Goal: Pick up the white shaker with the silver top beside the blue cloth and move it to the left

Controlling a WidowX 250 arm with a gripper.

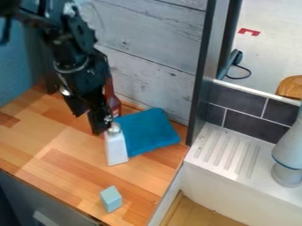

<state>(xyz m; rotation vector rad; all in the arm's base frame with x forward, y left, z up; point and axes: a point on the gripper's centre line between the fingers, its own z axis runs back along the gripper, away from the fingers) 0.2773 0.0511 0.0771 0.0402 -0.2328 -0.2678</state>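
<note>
Blue panel (13, 66): flat, smooth, upright at the far left, beside the bench.
Cabinet front (20, 194): grey-blue, with a pale handle, below the bench's near edge.
Bench (44, 152): wood in fitted strips of honey and reddish brown, with visible grain.
Arm (69, 48): black, jointed, entering at upper left and angled down over the bench.
Tool (88, 125): black, pointing downward, its two fingers apart; the one nearer the white bottle stands just beside its neck, and I cannot tell whether they touch.
Light-blue block (111, 199): small, matte, flat-faced, on the bench toward its near edge.
Red-brown bottle (110, 95): narrow-necked, upright behind the tool, partly hidden by it.
White bottle (116, 148): smooth, with squarish shoulders and a greyish cap, upright in front of the cloth's left edge.
Teal cloth (152, 132): soft, folded into a rough rectangle, lying on the bench.
Plank wall (153, 33): whitewashed, grained boards behind the bench.
Dark post (203, 66): straight, upright, between planks and sink.
Sink (221, 159): glossy white, with parallel drainer ridges, below dark tiles (236, 99).
Floor beyond (268, 53): pale, speckled, bearing a red angular mark (249, 32).
</note>
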